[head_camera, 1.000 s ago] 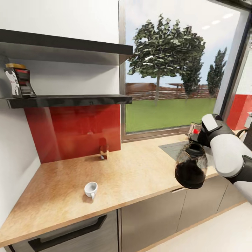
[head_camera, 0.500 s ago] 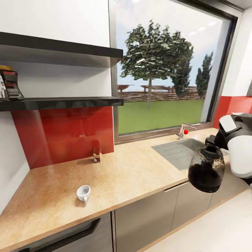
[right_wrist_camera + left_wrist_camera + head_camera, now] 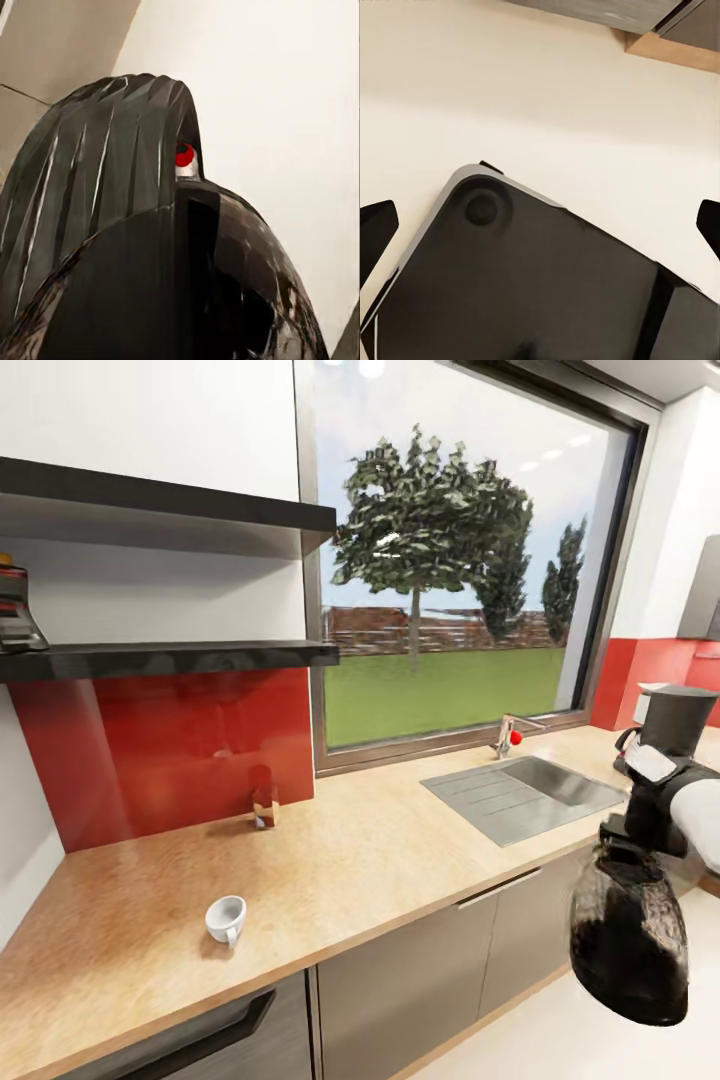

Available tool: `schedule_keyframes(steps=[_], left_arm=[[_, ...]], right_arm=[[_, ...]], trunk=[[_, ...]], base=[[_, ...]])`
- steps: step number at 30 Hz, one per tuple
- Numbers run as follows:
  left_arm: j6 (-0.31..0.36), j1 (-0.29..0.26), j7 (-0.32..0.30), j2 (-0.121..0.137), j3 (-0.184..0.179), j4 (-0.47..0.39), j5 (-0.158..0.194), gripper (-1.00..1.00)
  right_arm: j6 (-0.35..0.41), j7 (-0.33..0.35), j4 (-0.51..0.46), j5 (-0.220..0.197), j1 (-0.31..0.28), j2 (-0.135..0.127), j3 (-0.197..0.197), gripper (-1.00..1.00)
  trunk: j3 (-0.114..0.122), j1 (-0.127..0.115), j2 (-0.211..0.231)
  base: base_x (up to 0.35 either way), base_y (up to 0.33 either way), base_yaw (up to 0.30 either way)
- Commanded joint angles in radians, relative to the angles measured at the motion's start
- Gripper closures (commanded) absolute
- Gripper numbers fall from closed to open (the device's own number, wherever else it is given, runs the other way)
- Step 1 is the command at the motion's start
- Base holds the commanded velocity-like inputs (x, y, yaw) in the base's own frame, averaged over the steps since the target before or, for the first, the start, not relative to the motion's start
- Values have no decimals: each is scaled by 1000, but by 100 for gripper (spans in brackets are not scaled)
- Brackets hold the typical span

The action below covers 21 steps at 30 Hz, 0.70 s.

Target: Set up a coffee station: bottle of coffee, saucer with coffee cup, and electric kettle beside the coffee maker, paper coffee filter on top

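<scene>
Head camera overlooks the kitchen countertop (image 3: 380, 860); right wrist camera presses close on the electric kettle (image 3: 150, 247).

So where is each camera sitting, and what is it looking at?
Head view: up on the robot's head, looking down over the kitchen countertop and coffee cup; the right arm carries the electric kettle.
Left wrist view: on the left arm, looking down at pale floor; dark fingertips at the edges.
Right wrist view: on the right arm, looking along the kettle from very close.
Shared: head and right wrist views both show the kettle.
</scene>
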Motion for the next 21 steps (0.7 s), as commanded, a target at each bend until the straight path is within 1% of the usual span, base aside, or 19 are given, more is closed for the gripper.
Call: schedule_keyframes(steps=[1,3,4,5,6,7,8,9,10,12,13,14,15,17,20,21], left_arm=[[1,1,-9,0,7,-1,4,-100],[0,1,-10,0,6,0,4,-100],[0,1,-10,0,6,0,4,-100],[0,1,-11,1,6,1,4,-100],[0,1,-11,1,6,1,4,-100],[0,1,-11,1,5,2,3,-100],[-1,1,-11,1,3,2,3,-100],[-1,1,-11,1,-6,2,-1,-100],[-1,1,-11,0,-11,2,-3,-100],[-1,1,-10,0,-34,2,-14,-100],[-1,1,-10,0,-39,2,-16,-100],[-1,1,-10,0,-46,2,-19,-100],[0,1,-10,0,-53,2,-21,-100],[0,1,-10,-1,-56,2,-23,-100],[0,1,-9,-6,-56,1,-24,-100],[1,1,-8,-7,-55,1,-24,-100]], right_arm=[[-75,60,17,92,35,-4,11,100],[-155,169,34,203,88,-12,12,100],[-181,211,38,243,112,-19,12,100],[-200,239,41,269,137,-26,13,100],[-219,259,43,286,167,-32,13,100],[-245,273,44,296,202,-36,13,100],[-295,287,45,306,257,-37,13,100],[-343,294,46,311,315,-31,13,100],[-359,296,47,312,335,-28,13,100],[-420,312,47,313,411,-15,12,100],[-437,321,47,313,428,-12,12,100],[-473,344,47,313,462,-11,12,100],[-545,400,47,312,536,-8,11,100],[-618,440,47,312,611,-4,11,100],[-770,492,47,313,734,9,11,100],[-837,539,47,313,788,18,11,100]], trunk=[[0,0,-1],[0,0,-1],[0,0,-1],[0,0,-1],[0,0,-1],[0,0,-1],[0,0,-1],[0,0,-1],[0,0,-1],[0,0,-1],[0,0,-1],[0,0,-1],[0,0,-1],[0,0,-1],[0,0,-1],[0,0,-1]], base=[[0,0,-4],[0,0,-2],[0,0,-1],[0,0,0],[0,0,0],[0,0,0],[0,0,0],[0,0,0],[0,0,0],[0,0,0],[0,0,0],[0,0,0],[0,0,0],[0,0,0],[0,0,0],[0,0,0]])
